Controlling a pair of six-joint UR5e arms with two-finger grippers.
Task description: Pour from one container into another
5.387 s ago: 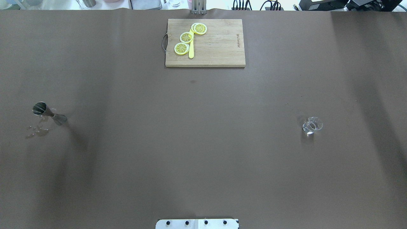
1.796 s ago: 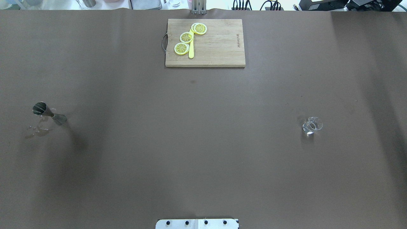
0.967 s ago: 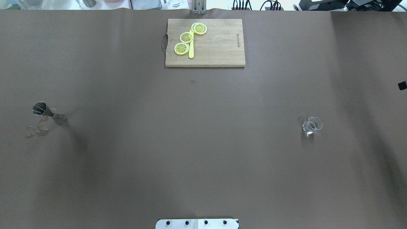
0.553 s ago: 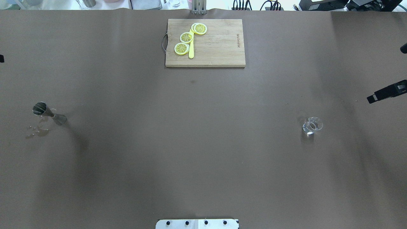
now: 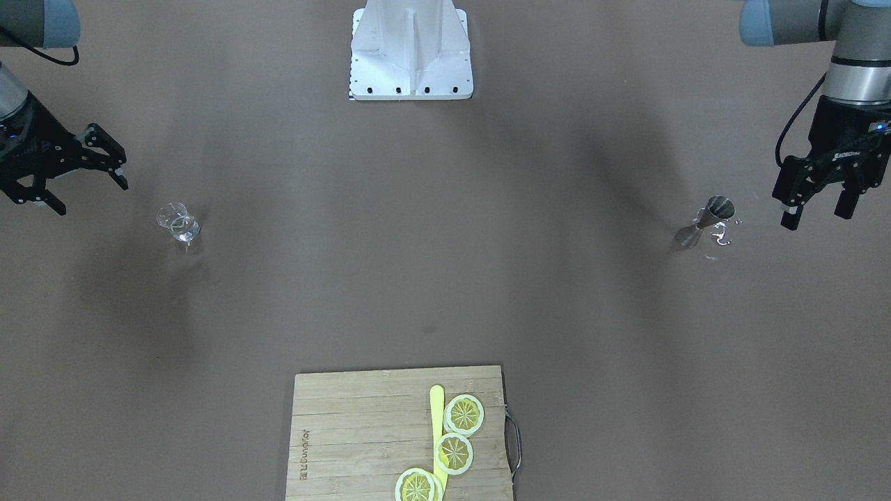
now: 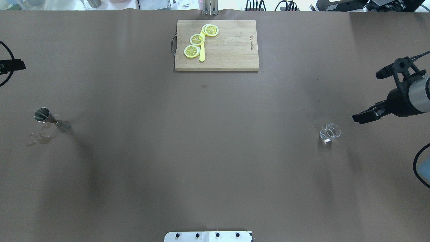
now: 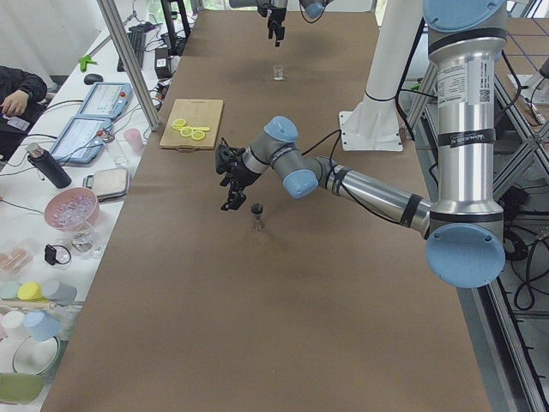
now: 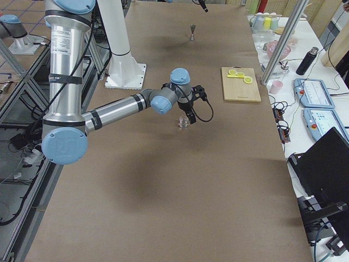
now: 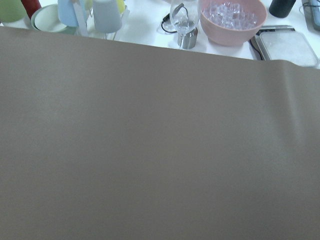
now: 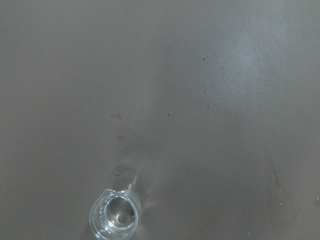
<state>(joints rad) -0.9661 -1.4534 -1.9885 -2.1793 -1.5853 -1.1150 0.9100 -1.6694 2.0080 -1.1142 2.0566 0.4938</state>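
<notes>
hovering right gripper (image 5: 94,198) near beaker (image 5: 177,223)

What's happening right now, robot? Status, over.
Left gripper open beside jigger. Right gripper open beside glass pitcher. Nothing gripped. Small spill by jigger.

Dull brown tabletop (image 6: 215,151) carried steel, glass and yellow.
On the pale wooden cutting board (image 6: 231,50) lay yellow lemon slices (image 6: 192,51) with whitish rims and a yellow stick (image 6: 202,55); the jigger (image 6: 50,119) was silver, the glass pitcher (image 6: 330,131) clear, the left tool (image 5: 814,213) and right tool (image 5: 90,198) black.
</notes>
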